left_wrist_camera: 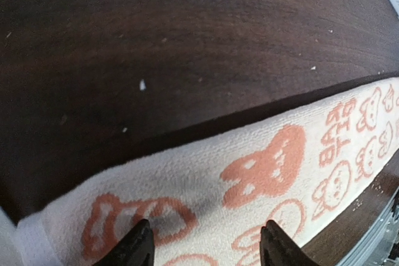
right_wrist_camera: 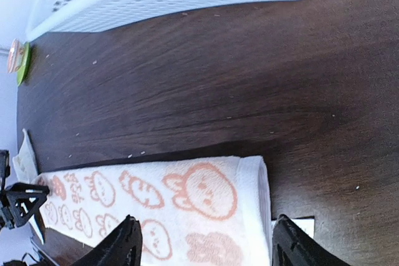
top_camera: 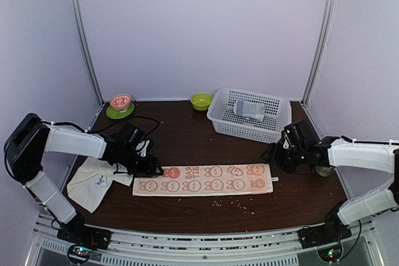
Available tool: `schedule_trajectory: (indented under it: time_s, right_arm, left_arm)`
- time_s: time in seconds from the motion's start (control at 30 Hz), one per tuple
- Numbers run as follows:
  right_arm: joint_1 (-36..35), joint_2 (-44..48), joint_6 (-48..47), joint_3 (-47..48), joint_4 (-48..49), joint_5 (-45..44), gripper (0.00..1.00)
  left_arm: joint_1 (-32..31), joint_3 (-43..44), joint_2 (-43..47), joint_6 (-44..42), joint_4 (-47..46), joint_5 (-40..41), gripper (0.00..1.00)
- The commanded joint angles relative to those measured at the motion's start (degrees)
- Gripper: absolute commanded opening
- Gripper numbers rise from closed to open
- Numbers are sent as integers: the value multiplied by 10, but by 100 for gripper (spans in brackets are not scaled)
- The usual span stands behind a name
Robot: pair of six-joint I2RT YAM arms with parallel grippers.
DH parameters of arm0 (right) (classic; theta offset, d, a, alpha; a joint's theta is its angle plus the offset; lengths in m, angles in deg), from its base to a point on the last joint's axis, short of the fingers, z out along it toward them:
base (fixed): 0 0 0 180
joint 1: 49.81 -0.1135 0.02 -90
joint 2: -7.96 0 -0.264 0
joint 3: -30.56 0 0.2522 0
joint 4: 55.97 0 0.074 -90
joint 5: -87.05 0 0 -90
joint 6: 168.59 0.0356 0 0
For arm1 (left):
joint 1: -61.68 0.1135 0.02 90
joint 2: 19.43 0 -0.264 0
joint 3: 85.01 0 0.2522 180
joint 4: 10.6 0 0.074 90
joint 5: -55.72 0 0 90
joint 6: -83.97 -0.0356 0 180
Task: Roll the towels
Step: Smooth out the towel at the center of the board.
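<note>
The cream towel with orange-pink cartoon faces (top_camera: 202, 179) lies flat as a long strip across the table's front middle. My left gripper (top_camera: 151, 169) is open just over its left end; the towel fills the left wrist view (left_wrist_camera: 262, 179) between the spread fingertips (left_wrist_camera: 138, 244). My right gripper (top_camera: 272, 154) is open just above its right end, which shows folded over in the right wrist view (right_wrist_camera: 206, 194). The plain cream-white towel with a small blue mark (top_camera: 92, 182) lies crumpled at the front left, under my left arm.
A white basket (top_camera: 219, 116) at the back right holds a grey-blue rolled towel (top_camera: 249, 109). A green bowl (top_camera: 201, 100) sits beside it. A red-patterned bowl on a green saucer (top_camera: 120, 104) stands at the back left. Crumbs dot the table (top_camera: 187, 138) below the towel.
</note>
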Motion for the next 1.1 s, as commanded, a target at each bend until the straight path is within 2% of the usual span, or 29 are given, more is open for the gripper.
schedule_trajectory:
  time_s: [0.0,0.2,0.37,0.57,0.73,0.87,1.07]
  right_arm:
    - [-46,43,-50,23,-112,-10,70]
    - [-127,20,7,-19,-29,11,65]
    - [-140,-57,24,-17,20,-9,62]
    - [-117,-96,-10,-8,-40,-73,61]
    - [-74,-94,-47,-13,-84,-92,62]
    - [-57,-74,-57,-22,-106,-99,62]
    - [-56,-64,-47,-31,-100,-96,62]
  left_arm:
    - [0,21,57,-17,83,15,63]
    - [-3,69,63,-39,88,-5,68]
    - [-4,70,51,-37,89,1,67]
    - [-6,50,69,-39,83,12,67]
    - [-17,60,33,-43,74,13,65]
    - [-20,77,-3,-46,65,17,59]
    - [-19,91,-39,-42,91,56,38]
